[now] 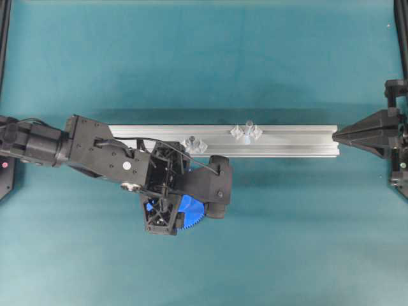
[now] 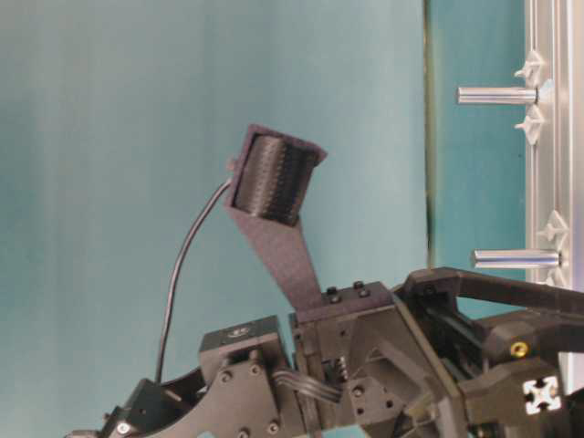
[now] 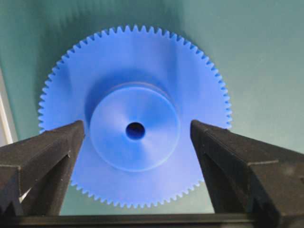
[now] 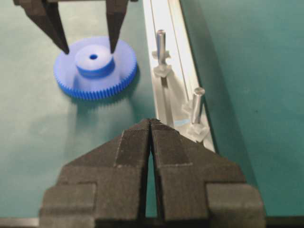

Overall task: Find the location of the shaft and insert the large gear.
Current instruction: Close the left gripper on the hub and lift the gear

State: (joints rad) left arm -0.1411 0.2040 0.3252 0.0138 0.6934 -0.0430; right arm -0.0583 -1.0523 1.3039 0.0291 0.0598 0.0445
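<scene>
Teal table [image 1: 191, 57]: large gear [image 4: 95, 66], aluminium rail [image 1: 293, 140].

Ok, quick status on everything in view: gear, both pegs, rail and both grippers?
large gear: flat on the table, hub up, not held.
left gripper: open, fingers either side of the hub, apart from it.
right gripper: shut, empty, by the rail's end.
shaft: upright on the rail, bare.
shorter peg: upright on the rail, bare.
aluminium rail: flat on the table.

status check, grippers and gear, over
Left gripper open, fingers either side of large gear hub, gear flat on mat. Right gripper shut, parked clear. Shaft on rail, nothing blocking it.
</scene>
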